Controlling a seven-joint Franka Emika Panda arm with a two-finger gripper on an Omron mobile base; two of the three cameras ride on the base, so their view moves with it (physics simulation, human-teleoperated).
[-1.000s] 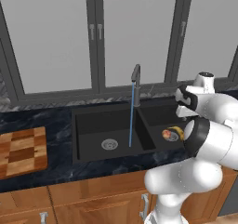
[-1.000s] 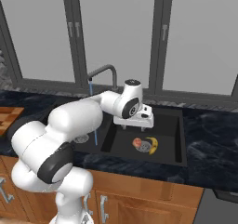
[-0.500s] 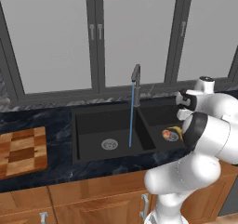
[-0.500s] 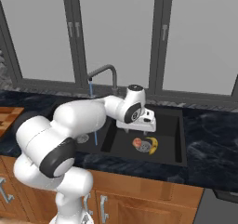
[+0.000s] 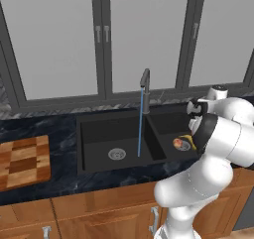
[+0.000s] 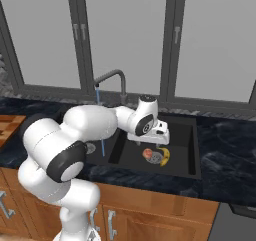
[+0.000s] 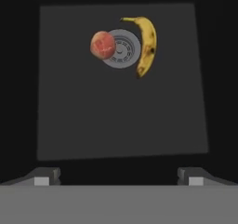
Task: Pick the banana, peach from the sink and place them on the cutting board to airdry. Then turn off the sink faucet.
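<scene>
Your gripper (image 7: 119,176) hangs above the sink (image 7: 121,116), jaws spread wide, holding nothing. Banana (image 7: 147,44) and peach (image 7: 102,45) lie in the sink's basin, flanking the drain (image 7: 122,49); peach overlaps its rim.

The banana (image 7: 147,44) was yellow with dark spots; the peach (image 7: 102,44) orange-pink; the sink (image 5: 94,149) matte black; the cutting board (image 5: 22,161) brown-checkered.

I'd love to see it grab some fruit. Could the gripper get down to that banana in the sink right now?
Probably yes. The gripper hangs open above the basin, and the banana lies uncovered on the sink floor beside the peach, with nothing between them.
</scene>
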